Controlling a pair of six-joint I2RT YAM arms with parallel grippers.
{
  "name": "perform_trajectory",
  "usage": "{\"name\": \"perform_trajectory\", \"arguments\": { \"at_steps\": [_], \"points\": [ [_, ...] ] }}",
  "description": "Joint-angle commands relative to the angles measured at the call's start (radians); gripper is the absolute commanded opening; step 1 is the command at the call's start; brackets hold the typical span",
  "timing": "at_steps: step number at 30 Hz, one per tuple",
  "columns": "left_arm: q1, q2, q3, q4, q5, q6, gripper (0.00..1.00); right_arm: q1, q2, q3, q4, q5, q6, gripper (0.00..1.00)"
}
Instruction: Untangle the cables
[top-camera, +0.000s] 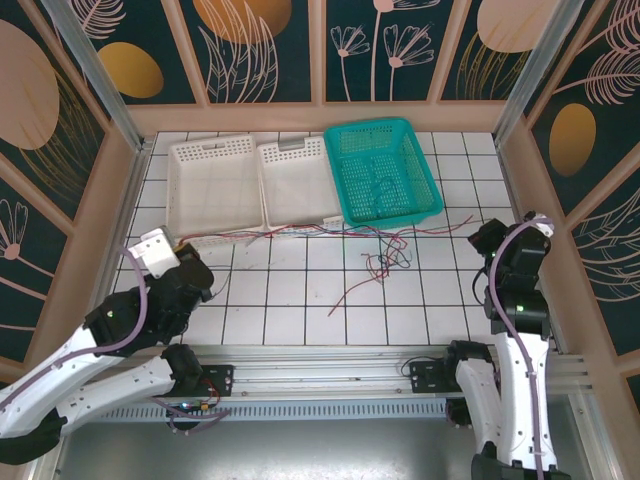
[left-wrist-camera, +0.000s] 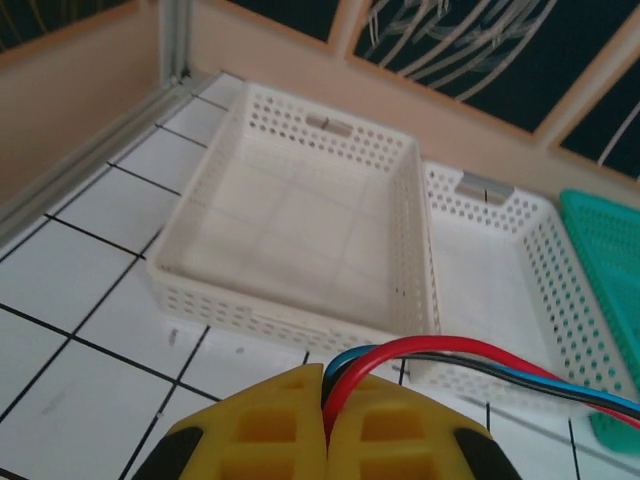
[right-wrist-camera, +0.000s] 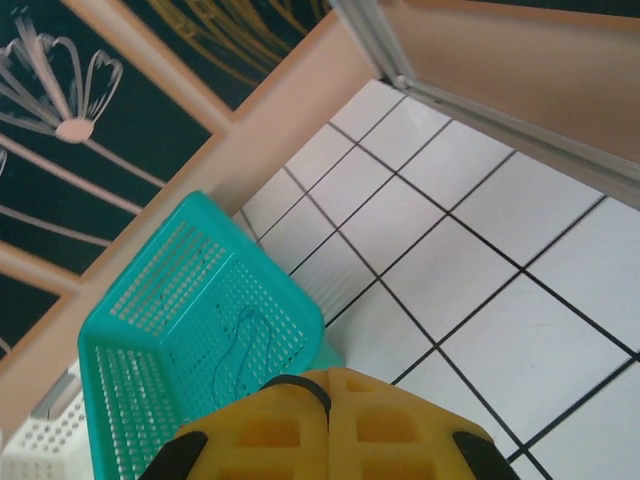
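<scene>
Danger: your left yellow-fingered gripper (left-wrist-camera: 325, 415) is clamped on the thin red, black and blue wires (left-wrist-camera: 500, 362), whose tangle lies at the centre of the top view below the teal plastic basket (top-camera: 425, 170), and the right gripper (right-wrist-camera: 328, 405) is closed on a thin black wire, so pulling may tighten the knot.

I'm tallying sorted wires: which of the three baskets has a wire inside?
The teal basket, rightmost: a dark wire lies on its floor. The white baskets look bare inside.
</scene>
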Motion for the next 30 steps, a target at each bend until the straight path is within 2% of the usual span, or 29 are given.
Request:
{"name": "perform_trajectory", "arguments": {
  "at_steps": [1, 8, 11, 14, 18, 20, 22, 27, 30],
  "points": [
    [0.004, -0.039, 0.048, -0.106, -0.140, -0.074, 0.00, -0.051, -0.012, -0.015, -0.023, 0.021, 0.064, 0.00],
    [0.004, -0.055, 0.048, -0.119, -0.179, -0.071, 0.00, -0.125, 0.028, -0.062, 0.016, -0.115, 0.090, 0.00],
    [0.004, -0.064, 0.093, -0.138, -0.203, -0.088, 0.00, -0.134, 0.037, -0.071, 0.034, -0.129, 0.087, 0.00],
    [0.004, -0.066, 0.068, -0.017, -0.163, 0.006, 0.00, -0.134, 0.051, -0.103, 0.095, -0.225, 0.083, 0.00],
    [0.004, 0.019, 0.029, 0.120, -0.081, 0.085, 0.00, -0.105, 0.103, -0.135, 0.170, -0.395, 0.050, 0.00],
    [0.004, 0.062, 0.016, 0.194, -0.024, 0.122, 0.00, -0.047, 0.129, -0.140, 0.194, -0.422, 0.029, 0.00],
    [0.004, 0.091, 0.000, 0.276, 0.033, 0.159, 0.00, 0.052, 0.154, -0.131, 0.215, -0.425, -0.006, 0.00],
    [0.004, 0.169, -0.020, 0.444, 0.191, 0.211, 0.00, 0.354, 0.207, -0.120, 0.267, -0.306, -0.070, 0.00],
    [0.004, 0.222, -0.018, 0.486, 0.258, 0.214, 0.00, 0.456, 0.264, -0.117, 0.288, -0.287, -0.106, 0.00]
  ]
}}
